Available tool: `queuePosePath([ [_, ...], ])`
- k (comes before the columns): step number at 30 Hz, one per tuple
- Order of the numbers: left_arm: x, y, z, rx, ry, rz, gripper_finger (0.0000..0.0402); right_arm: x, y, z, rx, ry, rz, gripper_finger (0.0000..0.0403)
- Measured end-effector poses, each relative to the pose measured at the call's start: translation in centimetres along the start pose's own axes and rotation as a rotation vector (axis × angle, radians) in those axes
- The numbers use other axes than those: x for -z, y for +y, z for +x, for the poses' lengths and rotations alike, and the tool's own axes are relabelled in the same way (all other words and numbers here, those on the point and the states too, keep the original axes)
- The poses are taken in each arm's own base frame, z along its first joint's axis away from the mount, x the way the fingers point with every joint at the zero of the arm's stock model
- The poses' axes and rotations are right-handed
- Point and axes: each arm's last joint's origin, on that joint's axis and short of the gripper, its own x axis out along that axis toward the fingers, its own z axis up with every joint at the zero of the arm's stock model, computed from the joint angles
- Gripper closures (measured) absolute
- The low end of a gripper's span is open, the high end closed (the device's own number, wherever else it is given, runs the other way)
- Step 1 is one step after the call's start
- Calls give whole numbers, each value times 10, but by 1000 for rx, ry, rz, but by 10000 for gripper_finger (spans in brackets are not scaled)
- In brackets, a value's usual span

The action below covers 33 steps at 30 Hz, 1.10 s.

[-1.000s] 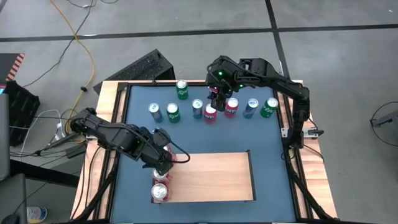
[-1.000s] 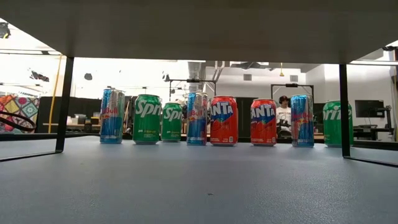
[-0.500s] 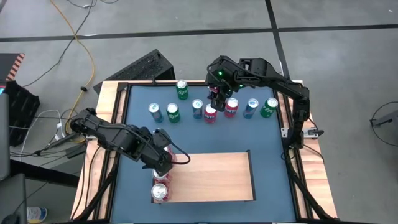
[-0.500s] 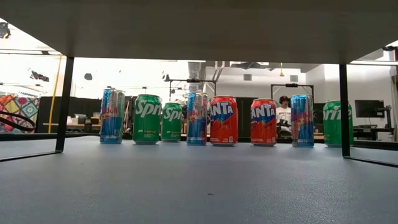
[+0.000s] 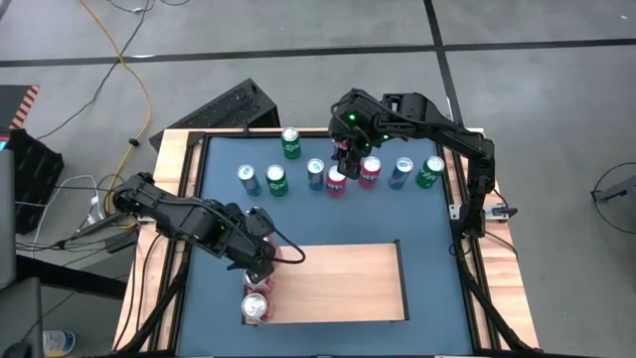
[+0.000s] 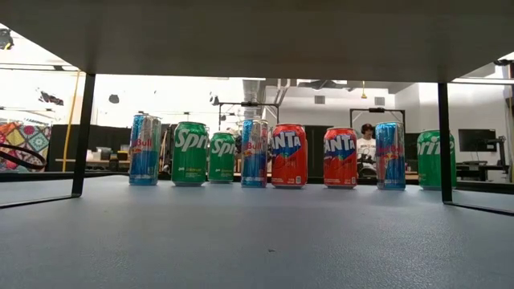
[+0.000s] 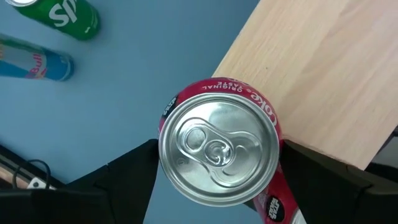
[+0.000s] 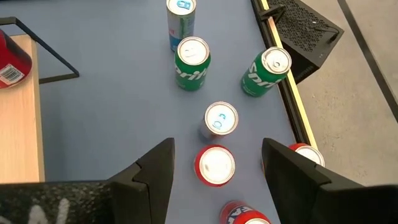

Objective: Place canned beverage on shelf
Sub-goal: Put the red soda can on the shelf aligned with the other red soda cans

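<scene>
Left wrist view looked straight down on an upright red can (image 7: 219,148) at the shelf's (image 7: 323,74) corner, its long axis vertical, between the left pincer's (image 7: 217,180) spread fingers. Well beyond the shelf, the right pincer (image 8: 214,168) hung spread above a red-topped can (image 8: 216,165), gripping nothing.

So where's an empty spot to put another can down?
Most of the shelf is bare, everything right of the three Coke cans at its left end. The blue table right of it is free too. The back row of cans is crowded.
</scene>
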Motion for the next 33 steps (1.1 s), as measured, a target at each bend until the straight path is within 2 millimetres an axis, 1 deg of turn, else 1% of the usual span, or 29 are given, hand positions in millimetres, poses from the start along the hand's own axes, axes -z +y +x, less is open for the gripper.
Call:
queuePosePath([
  [13, -1, 1, 1, -5, -2, 25, 92, 0, -1, 0, -1, 0, 0, 175],
  [26, -4, -5, 1, 50, -30, 123, 92, 0, -1, 0, 0, 0, 4, 175],
  [33, -5, -5, 1, 40, -45, 140, 92, 0, -1, 0, -1, -1, 4, 175],
])
